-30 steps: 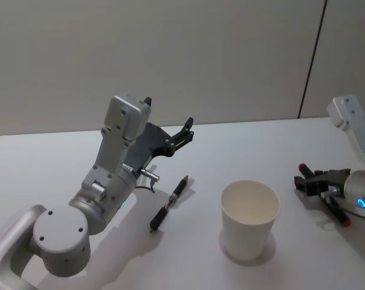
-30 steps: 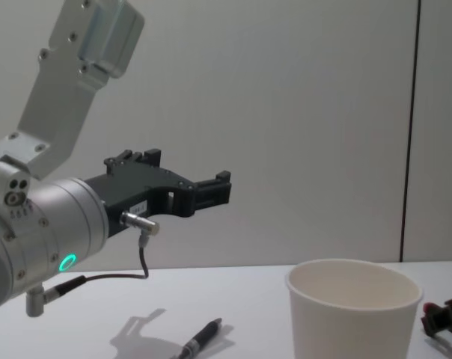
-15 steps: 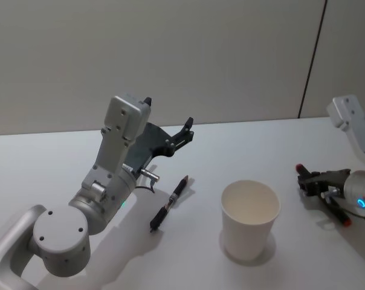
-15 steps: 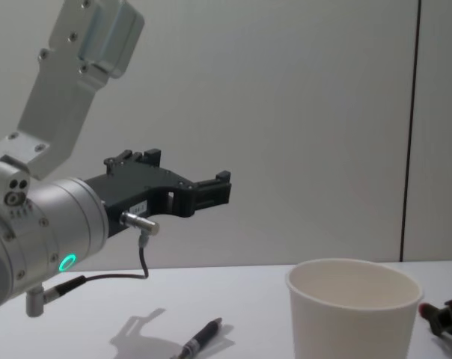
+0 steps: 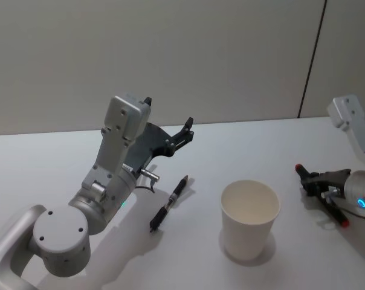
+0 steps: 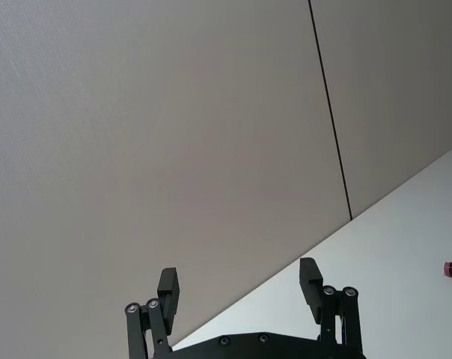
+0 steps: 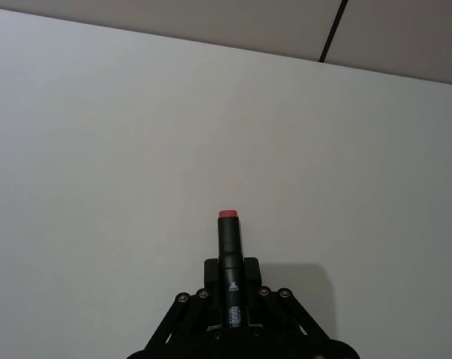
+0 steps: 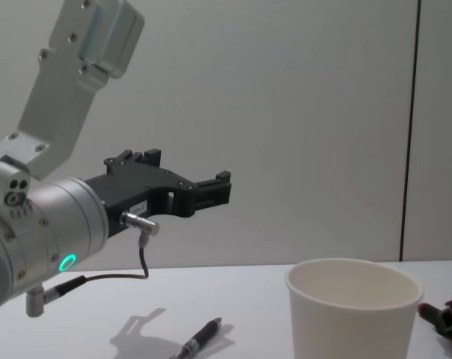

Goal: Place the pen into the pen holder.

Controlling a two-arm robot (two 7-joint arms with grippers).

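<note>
The pen holder is a white paper cup standing upright at the table's front centre, also in the chest view. To its right, low over the table, my right gripper is shut on a black pen with red ends. A second black pen lies flat on the table left of the cup. My left gripper hangs open and empty, raised above that pen.
The white table ends at a grey wall behind. My left arm's bulky joints fill the front left. Bare table lies between the cup and the right gripper.
The right gripper's fingers have drawn in around the red-ended pen. The left arm, cup and lying pen have not moved.
</note>
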